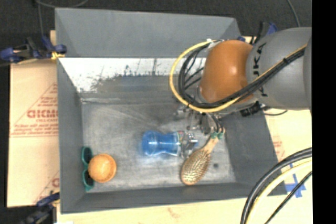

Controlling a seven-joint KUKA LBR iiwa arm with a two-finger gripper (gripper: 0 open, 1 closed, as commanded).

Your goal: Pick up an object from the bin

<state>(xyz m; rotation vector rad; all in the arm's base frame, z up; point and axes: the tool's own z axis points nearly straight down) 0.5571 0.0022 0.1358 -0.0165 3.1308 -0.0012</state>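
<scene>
probably light, stiff and slick, the blue plastic bottle (156,144) lies at lower centre; its narrow waist suits gripping. whether the jaws stand open cannot be told.

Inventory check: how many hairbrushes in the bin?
1: the hairbrush lies on the bin floor, lower right in the view, right of a blue plastic thing. The arm may hide others.

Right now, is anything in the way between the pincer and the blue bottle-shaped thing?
Nothing visible is. The pincer is right at one end of the blue bottle-shaped thing. The wooden hairbrush lies just beside them, its handle close to the pincer, not between them.
</scene>
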